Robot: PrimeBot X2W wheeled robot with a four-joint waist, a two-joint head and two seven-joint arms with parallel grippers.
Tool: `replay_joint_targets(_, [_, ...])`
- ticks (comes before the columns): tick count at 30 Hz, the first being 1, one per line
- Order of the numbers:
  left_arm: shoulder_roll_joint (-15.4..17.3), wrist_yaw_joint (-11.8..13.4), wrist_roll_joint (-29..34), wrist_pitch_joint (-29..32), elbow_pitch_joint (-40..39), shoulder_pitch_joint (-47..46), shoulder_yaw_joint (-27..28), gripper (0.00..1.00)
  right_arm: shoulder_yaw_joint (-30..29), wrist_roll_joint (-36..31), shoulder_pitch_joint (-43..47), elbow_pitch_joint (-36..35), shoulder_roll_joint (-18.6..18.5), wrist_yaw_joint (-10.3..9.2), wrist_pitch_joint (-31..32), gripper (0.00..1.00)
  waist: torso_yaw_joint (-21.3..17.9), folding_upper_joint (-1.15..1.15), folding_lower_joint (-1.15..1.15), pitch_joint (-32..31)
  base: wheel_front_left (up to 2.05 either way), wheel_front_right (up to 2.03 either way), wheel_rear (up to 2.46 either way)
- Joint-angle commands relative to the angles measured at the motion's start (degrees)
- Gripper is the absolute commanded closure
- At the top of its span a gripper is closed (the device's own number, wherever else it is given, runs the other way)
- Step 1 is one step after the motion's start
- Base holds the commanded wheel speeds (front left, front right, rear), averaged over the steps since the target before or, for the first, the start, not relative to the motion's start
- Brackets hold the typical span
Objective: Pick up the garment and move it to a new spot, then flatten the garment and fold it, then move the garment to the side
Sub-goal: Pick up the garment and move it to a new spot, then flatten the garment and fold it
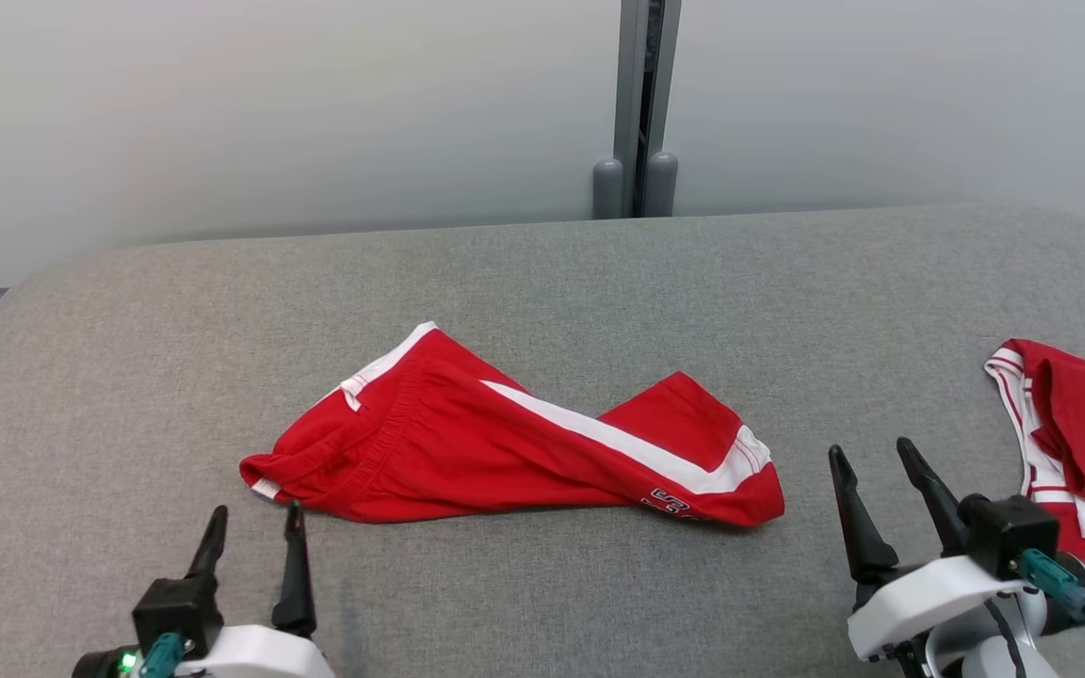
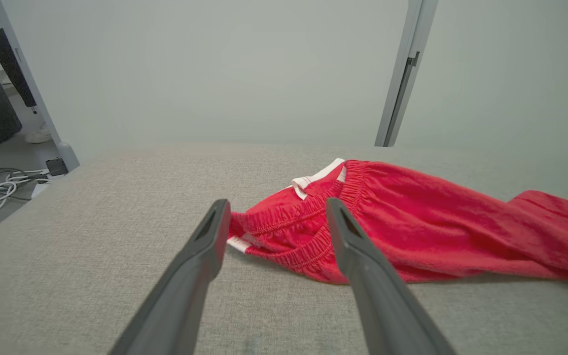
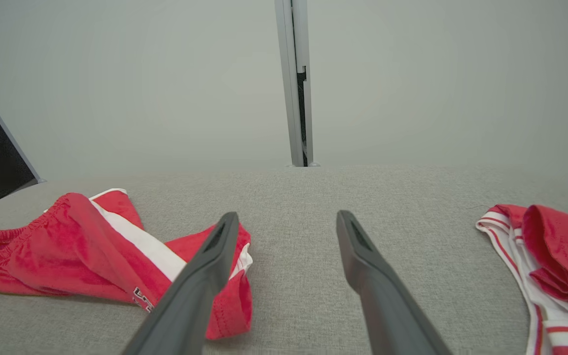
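In the head view the red garment (image 1: 505,443) lies twisted and bunched at the centre of the grey padded table (image 1: 552,273). The left gripper (image 1: 256,511) at 7 o'clock and the right gripper (image 1: 870,450) at 4 o'clock both hover with fingers apart, holding nothing, and a second red garment (image 1: 1084,424) sits at 3 o'clock. In the left wrist view the elastic waistband (image 2: 308,236) lies just past the spread fingertips at 12 o'clock. In the right wrist view the leg hem (image 3: 237,305) lies at 8 o'clock, partly behind one finger. Flattening looks to be the step in hand; next, each gripper probably needs to pinch its near end and draw the twist out
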Motion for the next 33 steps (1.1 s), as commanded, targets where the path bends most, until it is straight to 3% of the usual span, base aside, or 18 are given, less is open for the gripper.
replay_joint_targets(1, [0.11, 0.17, 0.73, 0.00, -0.41, 0.63, 1.24, 0.00, -0.38, -0.31, 0.89, 0.04, -0.31, -0.02, 0.01, 0.00, 0.12, 0.00, 0.00, -0.29, 0.00, 0.00, 0.00])
replay_joint_targets(11, [-0.53, -1.54, 2.51, 0.00, 0.19, 1.35, 4.55, 0.00, -0.84, -0.64, 1.99, 0.79, -0.30, -0.02, 0.01, 0.00, -0.35, 0.00, 0.00, -1.05, 0.00, 0.00, 0.00])
replay_joint_targets(18, [-0.50, -5.27, -0.92, 0.01, 4.65, -5.01, 1.44, 0.00, 0.46, -0.55, 0.53, 0.64, -0.31, -0.02, 0.01, 0.00, -2.30, 0.00, 0.00, 1.70, 0.00, 0.00, 0.00])
replay_joint_targets(28, [0.35, -10.03, -2.80, 0.03, 22.54, -25.05, -0.32, 0.00, 0.91, -0.42, -2.04, 0.62, -0.31, -0.02, 0.01, 0.00, -6.39, 0.00, 0.00, 7.74, 0.00, 0.00, 0.00])
replay_joint_targets(33, [1.03, -11.28, -5.03, 3.77, 31.74, -33.38, -1.00, 0.00, 1.12, 0.06, -3.22, 0.41, -0.31, -0.02, 0.02, 0.00, -7.91, 0.00, 0.00, 10.14, 0.00, 0.00, 0.00])
